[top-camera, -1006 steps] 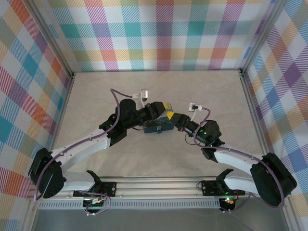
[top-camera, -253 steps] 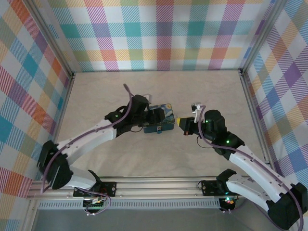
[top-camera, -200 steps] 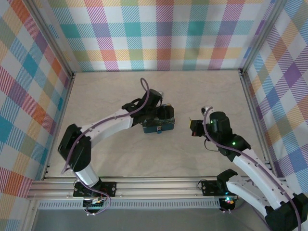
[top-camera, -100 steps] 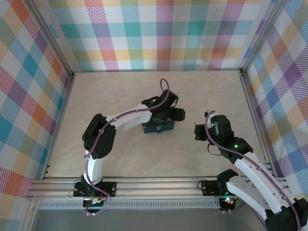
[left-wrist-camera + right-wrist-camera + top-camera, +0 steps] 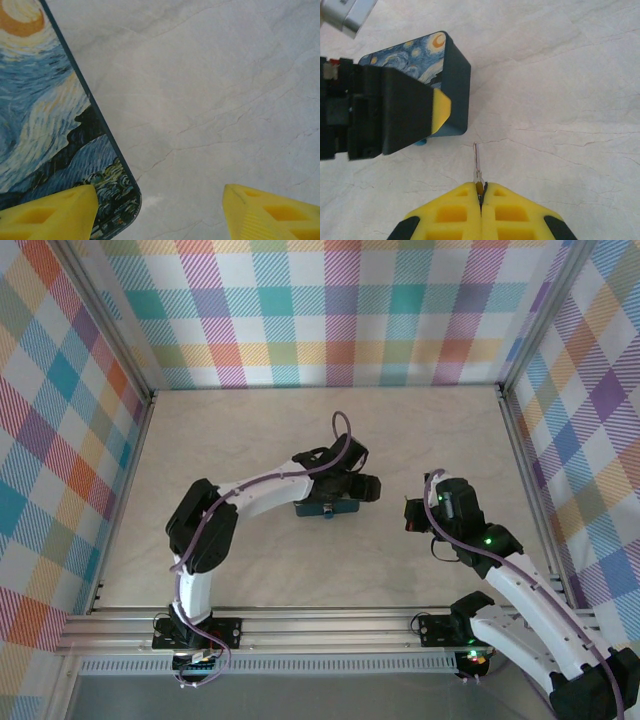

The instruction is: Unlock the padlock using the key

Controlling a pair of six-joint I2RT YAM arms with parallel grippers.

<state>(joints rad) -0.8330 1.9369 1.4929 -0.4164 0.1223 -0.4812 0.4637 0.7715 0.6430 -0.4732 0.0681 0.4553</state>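
Marbled pale table (image 5: 250, 440) carries a tin (image 5: 420, 55) printed with a swirling night sky. Over the tin's corner the left claw (image 5: 160, 215) hovers wide open, gripping nothing. Beside the tin, the right claw (image 5: 481, 192) is pinched closed on the thin silver key (image 5: 477, 162), whose blade points toward the tin without touching it. A small blue padlock (image 5: 331, 510) sits at the tin's near side. The key is in hand but not yet inserted, so lining up, inserting and turning appear to remain.
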